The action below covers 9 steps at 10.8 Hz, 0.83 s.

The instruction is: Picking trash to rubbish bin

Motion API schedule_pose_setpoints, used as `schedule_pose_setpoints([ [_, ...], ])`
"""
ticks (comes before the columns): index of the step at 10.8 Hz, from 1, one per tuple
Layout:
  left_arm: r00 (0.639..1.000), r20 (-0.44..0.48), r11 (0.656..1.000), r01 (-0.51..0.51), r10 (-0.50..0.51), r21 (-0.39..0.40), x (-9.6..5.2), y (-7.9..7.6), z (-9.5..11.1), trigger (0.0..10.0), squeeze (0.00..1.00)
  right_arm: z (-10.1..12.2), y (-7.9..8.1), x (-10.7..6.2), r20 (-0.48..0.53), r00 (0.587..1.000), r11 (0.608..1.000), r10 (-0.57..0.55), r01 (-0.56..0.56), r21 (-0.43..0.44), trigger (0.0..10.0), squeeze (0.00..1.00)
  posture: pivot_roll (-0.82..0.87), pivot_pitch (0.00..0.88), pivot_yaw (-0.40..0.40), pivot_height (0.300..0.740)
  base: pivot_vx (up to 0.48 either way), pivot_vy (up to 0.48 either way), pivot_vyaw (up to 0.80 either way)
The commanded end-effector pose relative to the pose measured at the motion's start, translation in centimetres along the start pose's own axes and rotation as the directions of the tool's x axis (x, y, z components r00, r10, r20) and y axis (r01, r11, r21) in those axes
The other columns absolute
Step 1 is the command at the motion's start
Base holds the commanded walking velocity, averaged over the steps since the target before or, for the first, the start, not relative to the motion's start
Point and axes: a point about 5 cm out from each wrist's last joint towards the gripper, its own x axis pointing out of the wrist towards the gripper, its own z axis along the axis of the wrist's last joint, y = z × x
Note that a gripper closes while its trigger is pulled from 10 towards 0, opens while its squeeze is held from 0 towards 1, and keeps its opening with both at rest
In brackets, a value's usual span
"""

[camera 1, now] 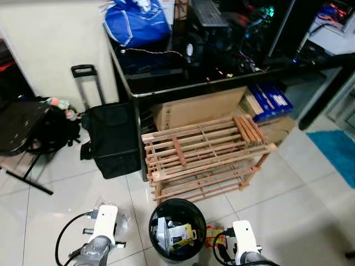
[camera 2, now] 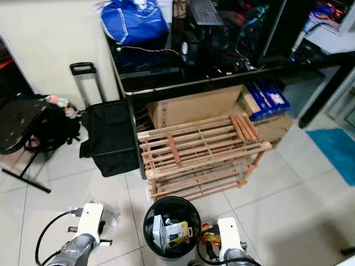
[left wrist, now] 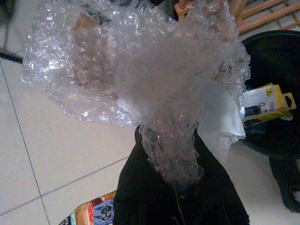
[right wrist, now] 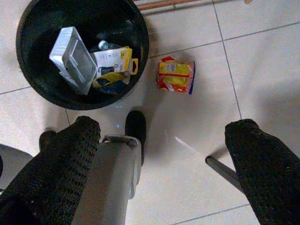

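Observation:
A round black rubbish bin [camera 1: 177,228] stands on the tiled floor between my two arms, holding a white tray [right wrist: 72,58] and a yellow packet [right wrist: 115,61]. My left gripper [left wrist: 173,190] is shut on a crumpled sheet of clear bubble wrap [left wrist: 140,70], which it holds above the floor just left of the bin. The right gripper [right wrist: 164,154] hangs open above the floor to the right of the bin, nothing between its fingers [right wrist: 262,164]. A red and yellow snack packet [right wrist: 176,75] lies on the tiles beside the bin, ahead of that gripper.
A wooden slatted shoe rack [camera 1: 205,155] stands just behind the bin, in front of a black desk [camera 1: 222,80] with cardboard boxes [camera 1: 194,108] under it. A black trolley bag [camera 1: 111,138] is to the left and a blue mat [camera 1: 338,152] at the right. Another colourful packet [left wrist: 93,211] lies below the left gripper.

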Motion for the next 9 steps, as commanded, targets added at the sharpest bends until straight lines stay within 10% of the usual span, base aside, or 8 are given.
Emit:
schedule_pose_setpoints([
  [1,1.0,0.006,1.0,0.008,-0.008,0.009,-0.02,-0.31,-0.01,10.0,0.0,0.22,-0.24,0.01,0.001,1.0,1.0,-0.004,0.004,0.001,10.0,0.0,0.06,0.019,-0.028,0.74,0.0,-0.48,-0.8],
  [6,1.0,0.012,1.0,0.005,-0.004,-0.016,0.03,-0.18,0.2,10.0,0.0,0.45,-0.07,0.06,0.009,1.0,1.0,0.001,-0.001,0.002,10.0,0.0,0.07,0.025,-0.027,0.74,0.0,0.0,-0.8],
  [9,1.0,0.009,1.0,0.006,-0.006,-0.018,0.01,-0.17,0.11,10.0,0.0,0.65,-0.09,0.07,0.025,1.0,1.0,-0.004,0.003,0.026,10.0,0.0,0.07,0.025,-0.027,0.74,0.0,0.0,0.0],
])
